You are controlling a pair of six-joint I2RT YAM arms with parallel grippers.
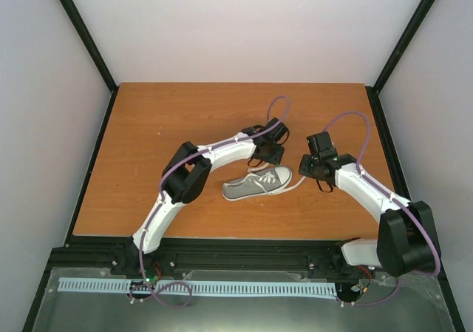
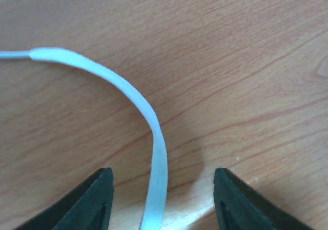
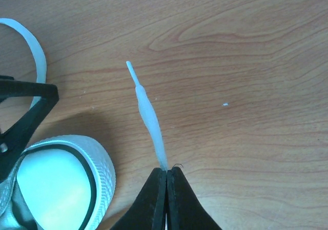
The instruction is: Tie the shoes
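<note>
First, table: a brown wooden top with one shoe lying on it.
Left arm: reaches from its base at 7 o'clock towards the middle of the table.
Right arm: reaches in from its base at 5 o'clock, bent back towards the shoe.
Shoe: a grey sneaker on its white sole, just off the table's middle towards 5 o'clock, with the toe towards 3 o'clock and the heel towards 9.
Toe cap: white rubber, at 8 o'clock in the right wrist view, just beside the shut fingers.
Left gripper: at the shoe's 12 o'clock; its fingers stand apart, one on each side of a lace strand, and neither appears to touch it.
Right gripper: at the shoe's 3 o'clock; its fingers are pressed together on a lace end.
Lace strand: flat and white, lying on the wood and curving from between the left fingers round to 10 o'clock.
Lace end: sticks out from the pinch towards 11 o'clock, with its thin tip lying free.
Done: one lace is gripped and the other is lined up between open fingers.
Left: nearly everything, by my reading. No crossing, knot or bow shows, so the second lace must be taken, then crossed, looped and pulled tight.
</note>
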